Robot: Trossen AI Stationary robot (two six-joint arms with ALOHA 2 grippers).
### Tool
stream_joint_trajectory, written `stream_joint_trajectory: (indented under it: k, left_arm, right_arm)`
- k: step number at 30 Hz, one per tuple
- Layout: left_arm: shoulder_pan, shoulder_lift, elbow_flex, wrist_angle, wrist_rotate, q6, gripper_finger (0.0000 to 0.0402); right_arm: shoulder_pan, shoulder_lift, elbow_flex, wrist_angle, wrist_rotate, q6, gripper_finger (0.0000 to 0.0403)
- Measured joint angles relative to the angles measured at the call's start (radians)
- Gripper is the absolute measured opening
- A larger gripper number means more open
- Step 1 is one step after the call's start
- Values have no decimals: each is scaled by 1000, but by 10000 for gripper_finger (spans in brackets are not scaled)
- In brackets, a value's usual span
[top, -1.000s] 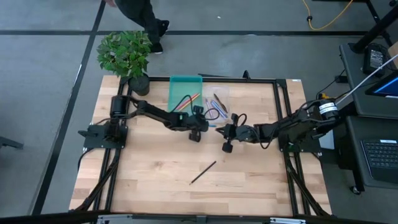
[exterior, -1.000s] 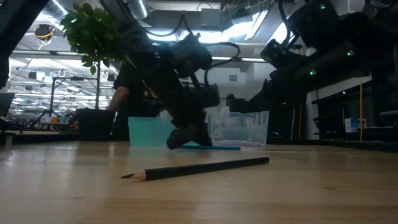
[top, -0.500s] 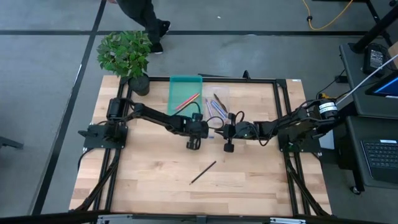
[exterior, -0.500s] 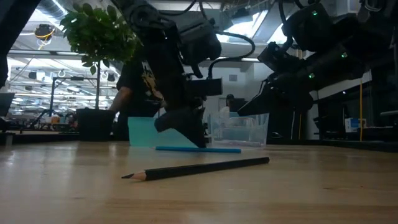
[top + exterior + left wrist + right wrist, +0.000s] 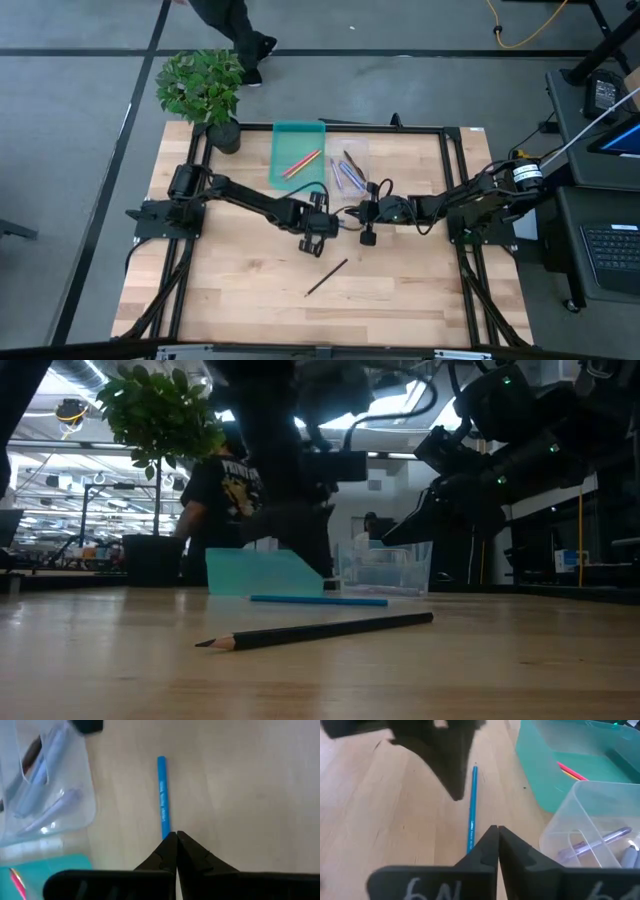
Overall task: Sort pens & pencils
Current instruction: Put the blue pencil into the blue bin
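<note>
While both grippers hang pressed shut and empty above the bare wood, a blue pencil (image 5: pixel 163 795) lies flat on the table (image 5: pixel 400 290) just in front of the clear tray (image 5: pixel 348 172), which serves as landmark. The left gripper (image 5: pixel 318 243) sits in front of that tray, slightly toward the teal tray (image 5: pixel 298 150); the right gripper (image 5: pixel 354 212) sits just in front of the clear tray too. A dark pencil (image 5: pixel 326 277) rests well in front of it. Purple and dark sticks (image 5: pixel 347 175) lie inside the clear tray; pink and orange sticks (image 5: pixel 301 162) lie in the teal tray beside it.
</note>
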Motion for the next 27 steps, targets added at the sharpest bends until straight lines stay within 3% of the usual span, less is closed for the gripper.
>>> stream_joint_trajectory:
  k: [5,10,17,27]
  left_arm:
    - [-37,0,29,-27,-49,5,0]
    - [-30,-1,54,-63,74,-50,0]
    - [18,-1,54,-69,193,-147,29]
    - [65,-1,55,-88,238,-120,94]
  right_arm:
    - [0,0,0,0,-65,2,9]
    - [1,0,0,0,-183,10,31]
    - [0,-2,0,1,-182,21,43]
    - [0,-2,0,0,-181,2,48]
